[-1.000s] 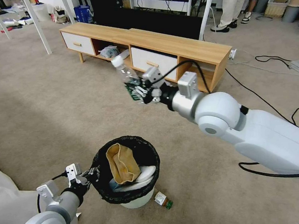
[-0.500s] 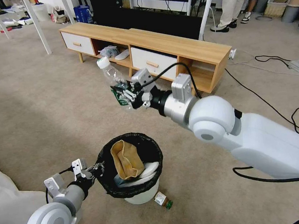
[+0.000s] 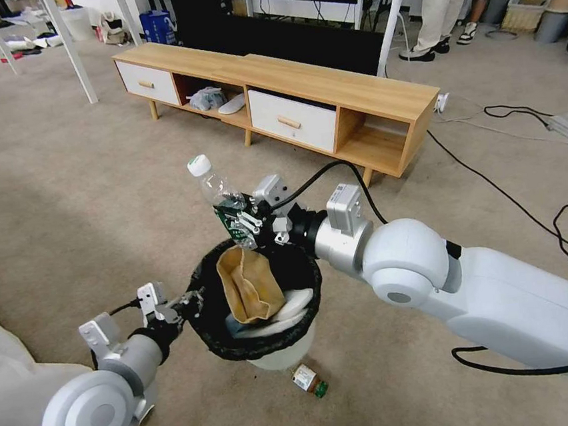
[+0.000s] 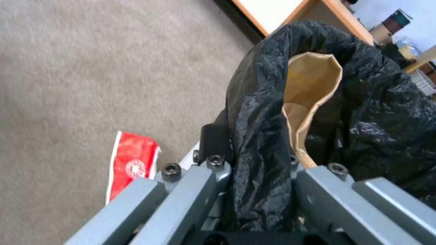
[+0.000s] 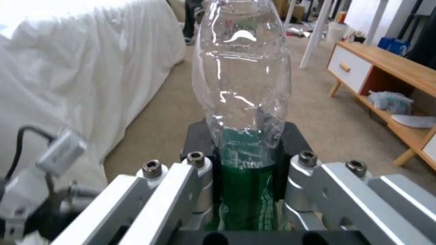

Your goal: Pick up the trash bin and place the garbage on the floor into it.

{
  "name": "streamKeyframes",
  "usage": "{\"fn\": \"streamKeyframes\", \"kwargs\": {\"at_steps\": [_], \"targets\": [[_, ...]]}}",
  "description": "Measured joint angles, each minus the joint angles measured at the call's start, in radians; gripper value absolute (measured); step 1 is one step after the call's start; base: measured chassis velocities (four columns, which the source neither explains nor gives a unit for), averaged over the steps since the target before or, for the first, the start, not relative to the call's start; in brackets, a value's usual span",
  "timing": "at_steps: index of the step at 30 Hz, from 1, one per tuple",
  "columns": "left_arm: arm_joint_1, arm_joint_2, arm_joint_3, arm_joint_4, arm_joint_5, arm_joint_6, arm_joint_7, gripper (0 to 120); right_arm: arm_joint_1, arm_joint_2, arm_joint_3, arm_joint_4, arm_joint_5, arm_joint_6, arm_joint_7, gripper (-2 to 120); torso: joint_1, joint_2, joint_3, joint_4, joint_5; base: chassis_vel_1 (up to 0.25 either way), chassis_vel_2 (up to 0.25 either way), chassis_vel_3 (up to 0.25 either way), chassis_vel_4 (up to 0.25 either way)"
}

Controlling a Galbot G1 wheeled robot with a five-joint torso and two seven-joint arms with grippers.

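Observation:
The trash bin, pale-bodied with a black bag over its rim, hangs tilted above the carpet. My left gripper is shut on its left rim. A brown paper bag and white litter lie inside. My right gripper is shut on a clear bottle with a green label, white cap up, just over the bin's far rim. A small bottle lies on the floor below the bin. A red-white packet lies on the carpet under my left gripper.
A long wooden TV bench with white drawers stands behind. Black cables run over the carpet at the right. White cloth covers the near left. White frame legs stand at the far left. A person stands at the back.
My right gripper has carried the bottle left and down to just above the bin's far rim. My left gripper has raised the bin and shifted it slightly right.

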Motion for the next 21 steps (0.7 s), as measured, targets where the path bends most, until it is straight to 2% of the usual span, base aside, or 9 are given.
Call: {"fn": "streamKeyframes", "kwargs": {"at_steps": [6, 21], "targets": [[-0.002, 0.005, -0.013, -0.018, 0.001, -0.004, 0.000, 0, 0.002, -0.006, -0.009, 0.000, -0.003, 0.000, -0.008, 17, 0.000, 0.000, 0.000, 0.0000, 0.0000, 0.000, 0.000, 0.000, 0.000], [0.018, -0.015, -0.022, -0.073, 0.009, -0.010, -0.006, 0, 0.000, -0.011, -0.053, -0.015, -0.025, -0.006, -0.023, 17, 0.000, 0.000, 0.000, 0.0000, 0.0000, 0.000, 0.000, 0.000, 0.000]]}}
